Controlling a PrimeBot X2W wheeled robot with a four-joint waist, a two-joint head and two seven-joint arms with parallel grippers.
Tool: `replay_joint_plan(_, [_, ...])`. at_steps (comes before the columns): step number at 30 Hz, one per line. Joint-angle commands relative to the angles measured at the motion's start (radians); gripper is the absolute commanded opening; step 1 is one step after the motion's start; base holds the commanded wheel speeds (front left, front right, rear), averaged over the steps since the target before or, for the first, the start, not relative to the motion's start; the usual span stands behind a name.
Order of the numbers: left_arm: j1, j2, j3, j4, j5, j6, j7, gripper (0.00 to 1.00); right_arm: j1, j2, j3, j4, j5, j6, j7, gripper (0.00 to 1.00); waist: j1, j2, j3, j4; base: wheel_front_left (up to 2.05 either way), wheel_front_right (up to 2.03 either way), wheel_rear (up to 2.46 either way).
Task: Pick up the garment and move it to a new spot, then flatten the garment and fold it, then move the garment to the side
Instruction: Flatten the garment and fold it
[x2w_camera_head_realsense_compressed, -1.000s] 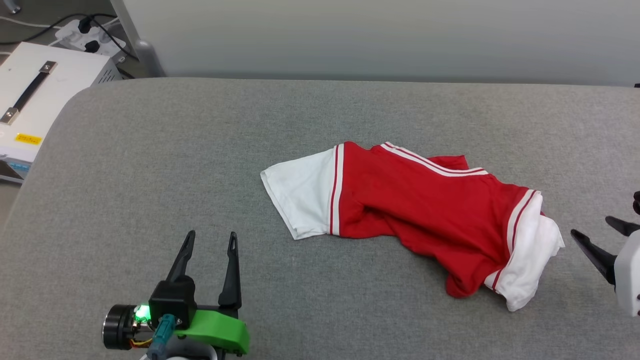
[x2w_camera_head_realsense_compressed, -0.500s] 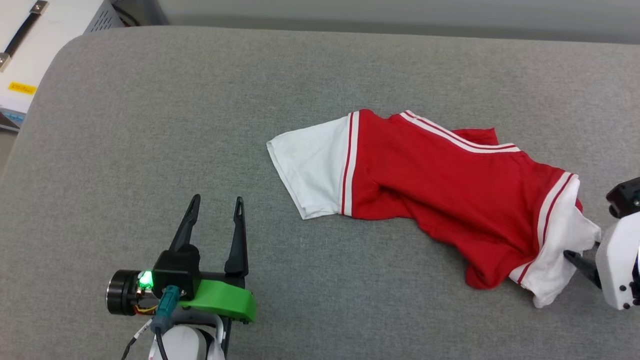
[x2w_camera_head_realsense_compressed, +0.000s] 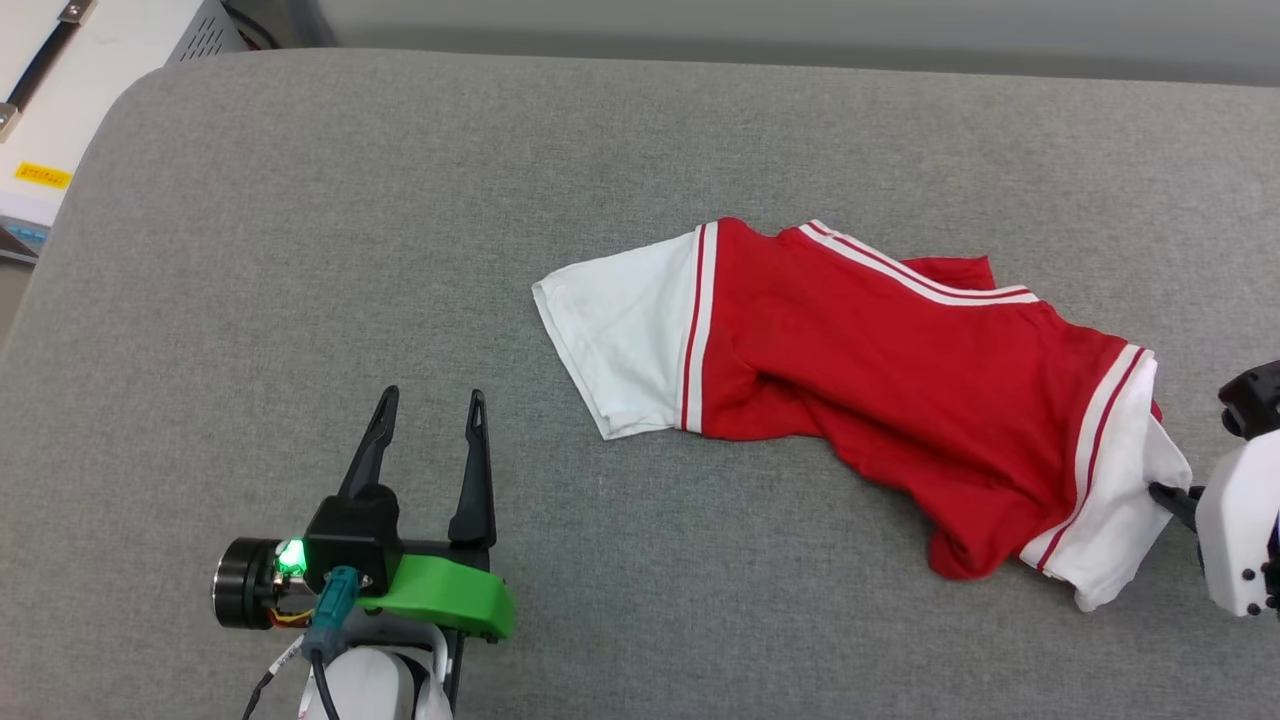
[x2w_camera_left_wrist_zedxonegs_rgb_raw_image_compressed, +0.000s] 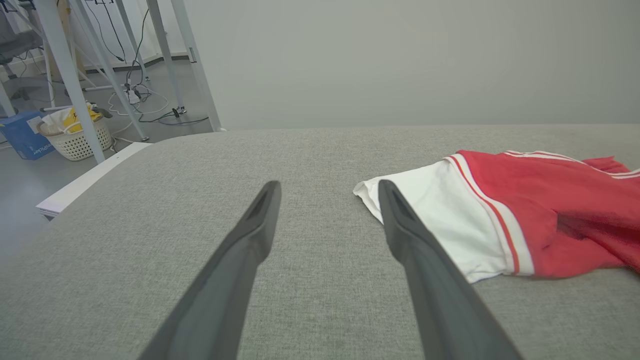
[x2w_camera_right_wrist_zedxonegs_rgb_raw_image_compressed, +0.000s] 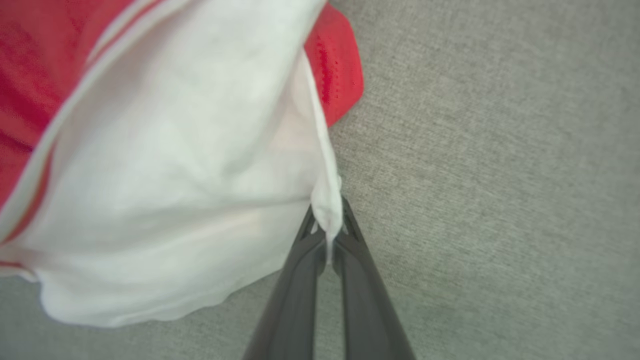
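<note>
The red jersey T-shirt (x2w_camera_head_realsense_compressed: 880, 390) lies crumpled on the right half of the grey cloth-covered table (x2w_camera_head_realsense_compressed: 400, 200), one white sleeve (x2w_camera_head_realsense_compressed: 625, 340) spread flat toward the middle and the other bunched at the right edge. The right wrist view shows the right gripper (x2w_camera_right_wrist_zedxonegs_rgb_raw_image_compressed: 327, 225) pinched tight on that bunched sleeve's hem. The left gripper (x2w_camera_head_realsense_compressed: 430, 410) hovers near the front edge with its fingers spread and nothing between them; its wrist view takes in the floor beyond the table, where a white lattice basket (x2w_camera_left_wrist_zedxonegs_rgb_raw_image_compressed: 80, 145) holds yellow and pale things too small to make out, beside a blue box (x2w_camera_left_wrist_zedxonegs_rgb_raw_image_compressed: 25, 142).
</note>
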Motion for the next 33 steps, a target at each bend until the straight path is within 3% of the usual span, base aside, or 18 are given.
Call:
replay_joint_plan(1, [-0.002,-0.005,0.0,0.0,-0.008,0.008,-0.006,1.0,0.003,-0.027,-0.017,0.011,0.014,-0.001,-0.01,0.0,-0.0001,0.0,-0.01,-0.004,0.0,0.0,0.0])
replay_joint_plan(7, [0.002,-0.005,-0.004,-0.004,-0.015,0.012,-0.006,1.0,0.0,-0.096,-0.109,0.049,0.065,-0.001,-0.05,0.0,-0.0001,0.0,-0.007,0.013,0.0,0.0,0.0])
replay_joint_plan(12, [0.0,-0.005,-0.003,-0.007,-0.015,0.01,-0.006,1.0,-0.003,-0.115,-0.163,0.122,0.075,-0.001,-0.057,0.0,-0.0001,0.0,0.013,0.03,0.0,0.0,0.0])
replay_joint_plan(24, [-0.017,-0.005,0.005,0.001,-0.002,0.001,-0.006,1.0,-0.025,-0.003,-0.202,0.404,0.028,-0.001,-0.147,0.0,-0.0001,0.0,0.028,0.035,0.0,0.0,0.0])
replay_joint_plan(26, [-0.011,-0.005,0.007,0.005,0.002,0.0,-0.006,1.0,-0.03,0.0,-0.202,0.409,0.008,-0.001,-0.215,0.39,-0.0001,0.0,0.012,0.029,0.0,0.0,0.0])
replay_joint_plan(27, [-0.008,-0.005,0.009,0.008,0.004,-0.001,-0.006,1.0,-0.031,0.0,-0.197,0.407,-0.007,-0.001,-0.254,0.47,-0.0001,0.0,0.001,0.024,0.0,0.0,0.0])
replay_joint_plan(28, [-0.004,-0.005,0.011,0.01,0.006,-0.002,-0.006,1.0,-0.033,-0.001,-0.199,0.405,-0.019,-0.001,-0.294,1.0,-0.0001,0.0,-0.009,0.019,0.0,0.0,0.0])
replay_joint_plan(33, [0.016,-0.001,0.033,0.009,0.013,-0.01,-0.006,1.0,-0.031,0.001,-0.221,0.393,-0.087,-0.001,-0.486,1.0,-0.0001,0.0,-0.061,-0.011,0.0,0.0,0.0])
